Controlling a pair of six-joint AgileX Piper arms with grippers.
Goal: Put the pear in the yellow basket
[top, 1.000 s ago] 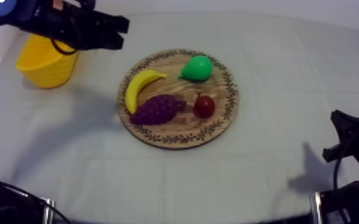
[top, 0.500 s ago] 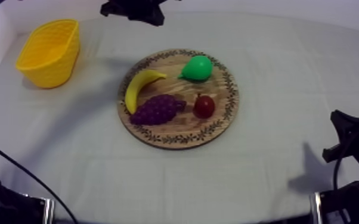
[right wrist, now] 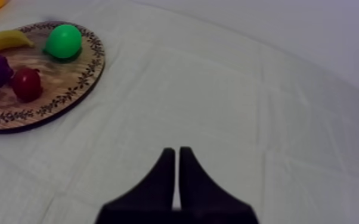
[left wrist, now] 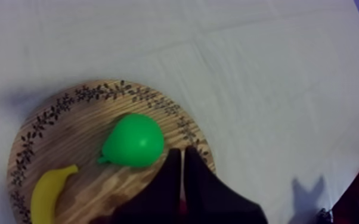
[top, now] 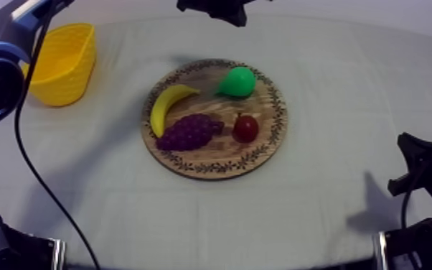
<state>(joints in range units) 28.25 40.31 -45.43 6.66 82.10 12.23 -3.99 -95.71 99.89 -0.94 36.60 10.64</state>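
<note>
Your left gripper (left wrist: 180, 152) is closed tight, holding nothing — the pear (left wrist: 133, 140) sits on the wooden board (left wrist: 68, 116) well below its tips. Your right gripper (right wrist: 176, 151) is closed too — empty.

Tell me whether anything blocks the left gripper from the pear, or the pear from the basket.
Nothing visible. The left gripper hangs shut high above and behind the pear; between pear and yellow basket lie only the banana, board and bare cloth.
</note>
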